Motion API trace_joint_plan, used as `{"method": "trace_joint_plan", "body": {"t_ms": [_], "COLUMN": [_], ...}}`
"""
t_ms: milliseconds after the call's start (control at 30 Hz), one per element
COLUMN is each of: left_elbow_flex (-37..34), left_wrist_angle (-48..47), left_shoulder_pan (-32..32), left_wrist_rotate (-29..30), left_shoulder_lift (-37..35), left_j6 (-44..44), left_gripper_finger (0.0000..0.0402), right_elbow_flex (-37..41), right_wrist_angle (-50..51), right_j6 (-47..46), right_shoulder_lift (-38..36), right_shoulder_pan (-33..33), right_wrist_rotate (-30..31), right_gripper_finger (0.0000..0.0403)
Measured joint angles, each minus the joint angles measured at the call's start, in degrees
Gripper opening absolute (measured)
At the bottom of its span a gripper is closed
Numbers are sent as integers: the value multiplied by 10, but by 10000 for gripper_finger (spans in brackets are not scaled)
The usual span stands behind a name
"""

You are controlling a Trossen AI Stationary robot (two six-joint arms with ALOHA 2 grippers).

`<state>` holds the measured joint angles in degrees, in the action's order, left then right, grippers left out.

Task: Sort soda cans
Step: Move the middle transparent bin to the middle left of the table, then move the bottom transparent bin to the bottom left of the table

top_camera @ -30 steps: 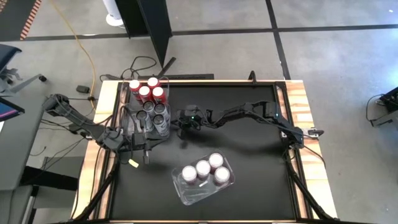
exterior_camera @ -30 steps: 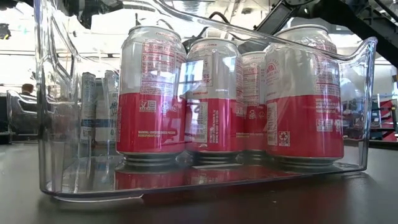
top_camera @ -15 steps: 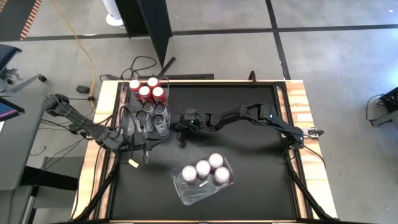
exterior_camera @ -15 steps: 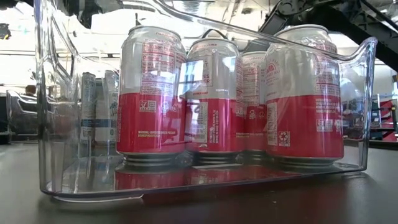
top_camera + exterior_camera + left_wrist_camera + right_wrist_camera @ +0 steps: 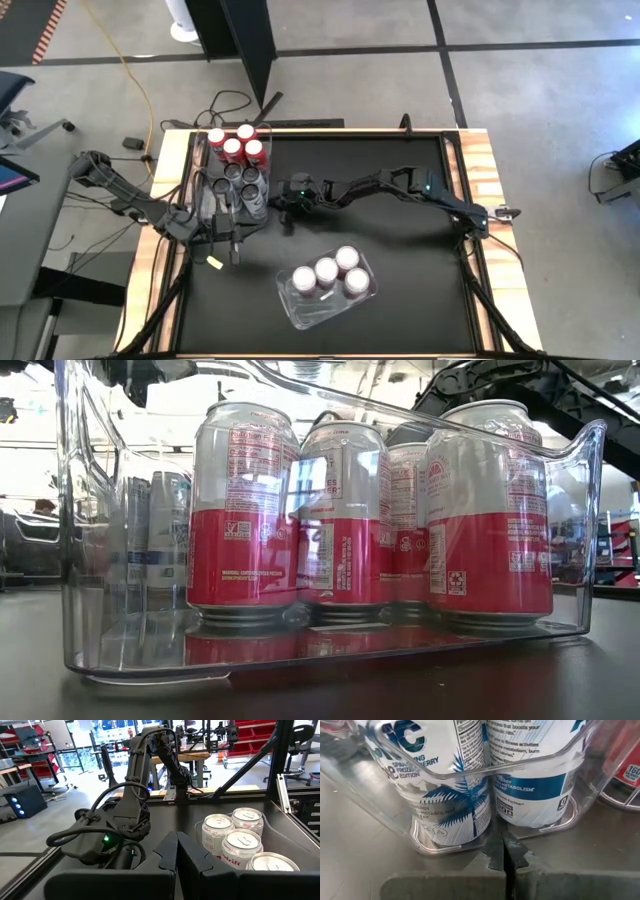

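Soda cans [image 5: 465, 785] read "boosts your metabolism"; right tool [image 5: 504, 851] closed, empty, left likewise.

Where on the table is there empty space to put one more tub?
The black table is bare along its right side, between the right arm and the white-and-red can tub. The left edge is crowded: two tubs of cans, both grippers close by.

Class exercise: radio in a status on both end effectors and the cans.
Right end effector shut, empty, nose against clear tub holding white-and-blue cans. Left end effector shut, idle at table's left. Nothing blocking.
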<state>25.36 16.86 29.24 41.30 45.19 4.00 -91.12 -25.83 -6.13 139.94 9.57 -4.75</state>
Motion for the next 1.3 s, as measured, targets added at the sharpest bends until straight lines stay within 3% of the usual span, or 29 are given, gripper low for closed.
{"method": "trace_joint_plan", "body": {"t_ms": [400, 767, 1300], "left_elbow_flex": [0, 0, 0], "left_wrist_angle": [-9, -12, -20], "left_shoulder_pan": [0, 0, 1], "left_wrist_rotate": [0, 0, -4], "left_shoulder_lift": [0, 0, 0], "left_j6": [-3, -3, -4], "left_gripper_finger": [0, 0, 1], "right_elbow_flex": [-4, -5, -3], "right_wrist_angle": [24, 137, 397], "right_j6": [-15, -11, 50], "right_shoulder_lift": [-3, -33, -181], "right_shoulder_pan": [7, -10, -51], "right_wrist_rotate": [-2, 55, 219], "right_gripper_finger": [4, 6, 7]}}
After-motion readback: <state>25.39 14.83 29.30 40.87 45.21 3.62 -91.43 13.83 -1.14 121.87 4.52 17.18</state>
